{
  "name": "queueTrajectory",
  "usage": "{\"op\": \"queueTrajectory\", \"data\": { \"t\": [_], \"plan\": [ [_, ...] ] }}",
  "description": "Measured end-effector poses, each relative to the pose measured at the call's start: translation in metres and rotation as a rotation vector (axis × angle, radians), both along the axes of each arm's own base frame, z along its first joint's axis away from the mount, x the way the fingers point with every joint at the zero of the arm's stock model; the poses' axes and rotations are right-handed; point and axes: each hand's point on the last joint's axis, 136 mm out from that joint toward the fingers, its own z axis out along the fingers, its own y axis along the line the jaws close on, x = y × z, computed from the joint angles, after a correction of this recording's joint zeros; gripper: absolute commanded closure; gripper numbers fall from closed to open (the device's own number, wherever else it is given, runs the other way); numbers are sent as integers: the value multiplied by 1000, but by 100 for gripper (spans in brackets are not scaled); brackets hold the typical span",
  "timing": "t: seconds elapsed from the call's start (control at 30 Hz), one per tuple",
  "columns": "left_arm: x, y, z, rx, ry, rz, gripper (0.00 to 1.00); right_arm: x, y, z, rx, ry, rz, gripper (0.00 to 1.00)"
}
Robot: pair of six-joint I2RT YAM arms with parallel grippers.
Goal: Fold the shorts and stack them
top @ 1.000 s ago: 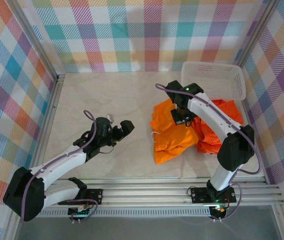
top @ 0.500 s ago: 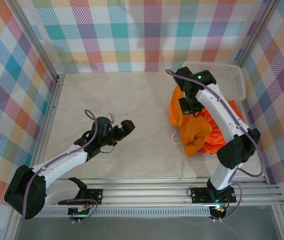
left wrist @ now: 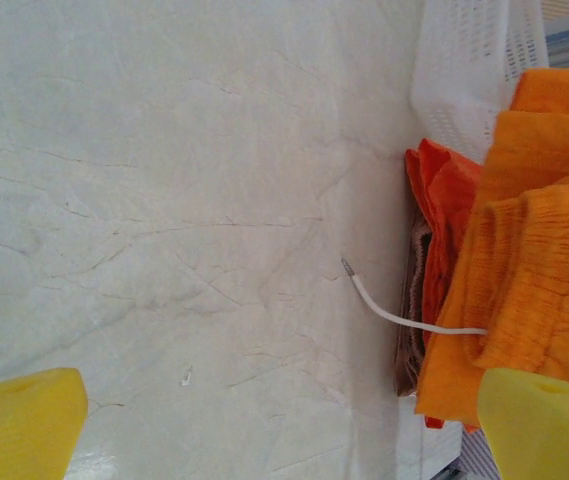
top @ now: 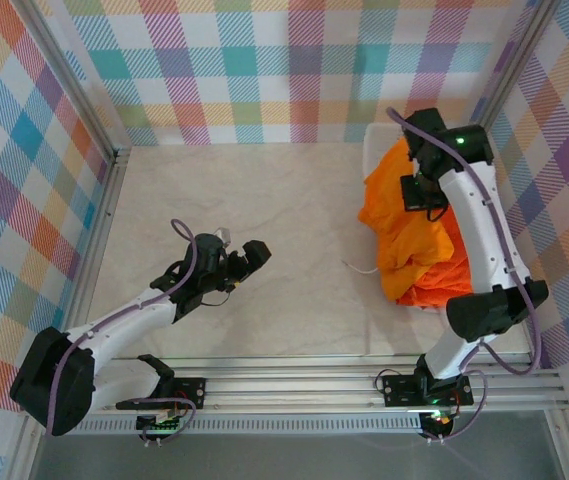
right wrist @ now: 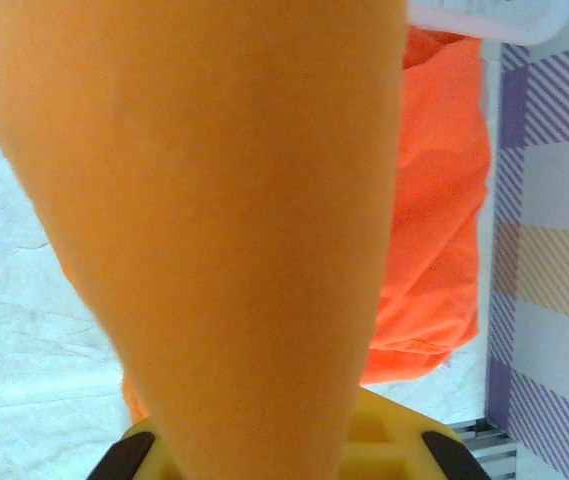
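Starting on the left, the left gripper [top: 252,254] hovers over the pale table [top: 214,190] with nothing in it. Its yellow fingers [left wrist: 19,425] stand spread wide at either edge of the left wrist view, bare surface between them. Moving across, a white drawstring [left wrist: 404,316] trails loose on the table, running out from under the orange cloth toward the middle. Now the action: the right gripper [top: 422,196] is raised at the far right near the back wall, fingers pressed together on a bright orange pair of shorts [top: 399,225]. The cloth hangs from the pinch in a long drape, its lower end reaching down to the pile. In the right wrist view it pours straight out from between the yellow pads [right wrist: 389,440]. Below and to the right lies a heap of redder orange shorts [top: 456,285] on the table by the right wall, with a dull brownish-pink edge [left wrist: 412,300] showing beneath it. Behind the hanging pair, the white lattice basket [left wrist: 464,70] sits in the far right corner.
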Motion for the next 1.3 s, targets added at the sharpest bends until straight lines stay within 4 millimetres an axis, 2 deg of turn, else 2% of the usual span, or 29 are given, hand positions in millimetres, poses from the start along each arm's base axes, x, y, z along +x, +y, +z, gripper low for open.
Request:
{"op": "queueTrajectory", "data": {
  "t": [0.1,0.2,0.37,0.43,0.57,0.67,0.7,0.8,0.83,0.87,0.9,0.97,1.03,1.1,1.2,1.3],
  "plan": [
    [0,0,-3,5,8,0,0,0,-23,2,-17,-1,-34,100],
    [0,0,-6,9,15,0,0,4,-46,-7,-41,18,-67,100],
    [2,-2,-6,12,22,-3,0,9,-81,-37,-109,81,-93,99],
    [3,-3,-5,12,22,-8,0,13,-91,-47,-132,95,-99,95],
    [4,-5,-7,13,30,-14,0,18,-116,-70,-201,124,-116,93],
    [3,-5,-8,19,39,-15,0,21,-135,-85,-254,144,-138,82],
    [3,-5,-9,21,43,-15,0,21,-142,-89,-275,149,-148,73],
    [2,-4,-10,32,51,-18,0,24,-161,-95,-334,162,-180,63],
    [1,-4,-9,35,53,-19,0,24,-166,-95,-348,160,-192,52],
    [1,-3,-8,36,49,-20,0,26,-172,-94,-360,153,-213,31],
    [0,-2,-7,41,46,-19,0,26,-175,-93,-366,146,-228,20],
    [-1,1,-3,53,35,-15,0,29,-178,-84,-365,118,-257,13],
    [-2,6,2,69,20,-5,0,36,-173,-74,-310,61,-280,9],
    [-2,11,10,88,-3,6,0,43,-153,-66,-175,-23,-283,1],
    [0,19,24,114,-47,28,0,39,-105,-61,113,-127,-234,1],
    [1,23,33,130,-75,40,0,23,-47,-60,435,-194,-177,1]
  ]
}}
